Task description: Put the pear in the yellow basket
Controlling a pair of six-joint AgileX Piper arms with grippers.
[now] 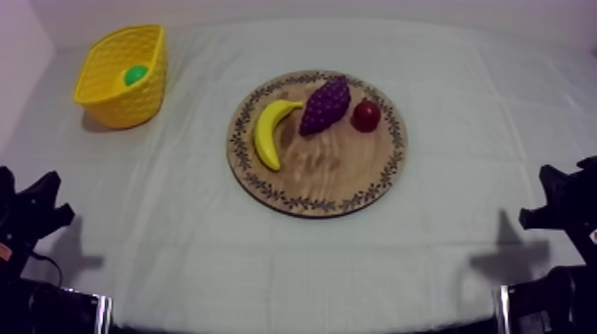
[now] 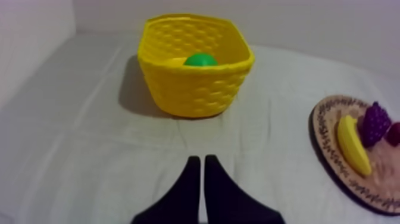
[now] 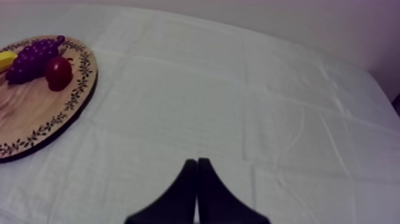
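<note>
The green pear (image 1: pixel 135 75) (image 2: pixel 200 59) lies inside the yellow basket (image 1: pixel 114 99) (image 2: pixel 196 89) at the table's back left. The round wooden board (image 1: pixel 329 173) (image 2: pixel 333 161) (image 3: pixel 30 113) sits mid-table, carrying a banana (image 1: pixel 269 131) (image 2: pixel 352 146), a bunch of grapes (image 1: pixel 325 104) (image 2: pixel 375 123) (image 3: pixel 33 58) and a small red fruit (image 1: pixel 365 115) (image 3: pixel 58 72). My left gripper (image 2: pixel 200 162) hovers at the left, shut on nothing, its fingers pointing toward the basket. My right gripper (image 3: pixel 196 164) hovers at the right, also shut on nothing, over bare cloth.
Both arms (image 1: pixel 31 218) (image 1: pixel 564 209) sit at the near corners. Grey-white cloth (image 1: pixel 462 107) spreads between board and basket and to the board's right. A wall runs along the table's far edge.
</note>
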